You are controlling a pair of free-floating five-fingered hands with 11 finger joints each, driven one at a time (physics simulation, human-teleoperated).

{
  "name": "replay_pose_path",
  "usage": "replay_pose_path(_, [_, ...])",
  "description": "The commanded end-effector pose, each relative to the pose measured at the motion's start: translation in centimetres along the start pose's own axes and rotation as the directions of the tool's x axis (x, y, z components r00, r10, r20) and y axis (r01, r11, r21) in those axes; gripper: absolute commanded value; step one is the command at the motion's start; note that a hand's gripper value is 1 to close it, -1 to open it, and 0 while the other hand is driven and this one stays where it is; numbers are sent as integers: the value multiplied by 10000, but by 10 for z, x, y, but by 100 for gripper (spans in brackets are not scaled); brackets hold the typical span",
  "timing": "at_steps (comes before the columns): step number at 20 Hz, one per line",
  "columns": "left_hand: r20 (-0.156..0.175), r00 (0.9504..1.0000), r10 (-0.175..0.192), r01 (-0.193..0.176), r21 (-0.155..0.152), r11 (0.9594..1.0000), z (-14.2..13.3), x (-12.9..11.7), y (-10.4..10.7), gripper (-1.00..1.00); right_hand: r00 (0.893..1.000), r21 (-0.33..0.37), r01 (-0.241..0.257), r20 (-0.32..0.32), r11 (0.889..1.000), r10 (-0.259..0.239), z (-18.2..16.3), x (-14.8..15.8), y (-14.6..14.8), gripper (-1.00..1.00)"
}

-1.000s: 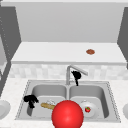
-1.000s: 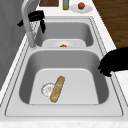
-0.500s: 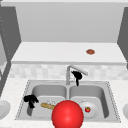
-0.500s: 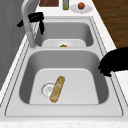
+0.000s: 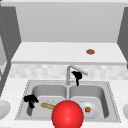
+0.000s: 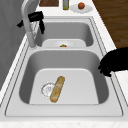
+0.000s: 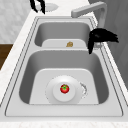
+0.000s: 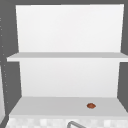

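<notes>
Steel double-basin sink (image 5: 110, 100) set in a pale speckled counter (image 6: 105, 27). Behind it: band of small pale tiles (image 5: 37, 71), then a white open shelf unit (image 8: 67, 56) flanked by grey walls (image 5: 10, 27). Dark wood floor (image 6: 115, 20) beyond the counter.

Double sink (image 5: 110, 100): baguette (image 6: 57, 88) in L basin, lying over the drain (image 6: 47, 88). Plate (image 7: 53, 96) w/ tomato (image 7: 64, 88) in R basin. Faucet (image 5: 68, 75) at 12 o'clock on the divider, R hand (image 5: 77, 75) just under the spout. L hand (image 5: 30, 99) at 9 o'clock, over L basin's rim. Ball (image 5: 67, 115) at 6 o'clock, in front. Small item (image 5: 90, 51) on shelf (image 5: 50, 53) behind, toward 1 o'clock.
</notes>
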Motion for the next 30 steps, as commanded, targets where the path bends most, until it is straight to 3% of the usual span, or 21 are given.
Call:
replay_pose_path(1, [0,10000,0,0,0,10000,0,0,0,0,9997,1332,-93,-189,9910,120,-3,3,1,-100])
replay_pose_path(5, [0,10000,0,0,0,10000,0,0,0,0,9996,1969,-69,-244,9804,119,-5,0,-4,-100])
replay_pose_path(8, [0,10000,0,0,0,10000,0,0,0,0,9996,2180,255,-180,9756,-221,-8,-3,2,-100])
replay_pose_path(9, [0,10000,0,0,0,10000,0,0,0,0,9995,1980,274,-189,9798,-241,-7,-2,3,100])
replay_pose_path(10, [0,10000,0,0,0,10000,0,0,0,0,9999,1634,55,-115,9865,-37,-6,1,4,100])
replay_pose_path(13, [0,10000,0,0,0,10000,0,0,0,0,10000,1279,84,-20,9918,-83,-7,-2,9,100])
replay_pose_path(14, [0,10000,0,0,0,10000,0,0,0,0,9991,1084,417,-104,9932,-408,-8,-9,8,100])
replay_pose_path(16, [0,10000,0,0,0,10000,0,0,0,0,9982,1135,596,-76,9917,-591,-17,-14,20,100])
replay_pose_path(20, [0,10000,0,0,0,10000,0,0,0,0,9940,282,810,717,9963,-828,3,-42,22,100])
replay_pose_path(22, [0,10000,0,0,0,10000,0,0,0,0,9848,-277,1557,818,9874,-1530,12,-56,26,100])
replay_pose_path(24, [0,10000,0,0,0,10000,0,0,0,0,9784,-529,1928,868,9798,-1879,14,-65,34,100])
replay_pose_path(27, [0,10000,0,0,0,10000,0,0,0,0,9588,-1013,2765,967,9557,-2672,18,-82,46,100])
replay_pose_path(30, [0,10000,0,0,0,10000,0,0,0,0,9482,-1302,3112,1098,9414,-2982,28,-102,59,100])
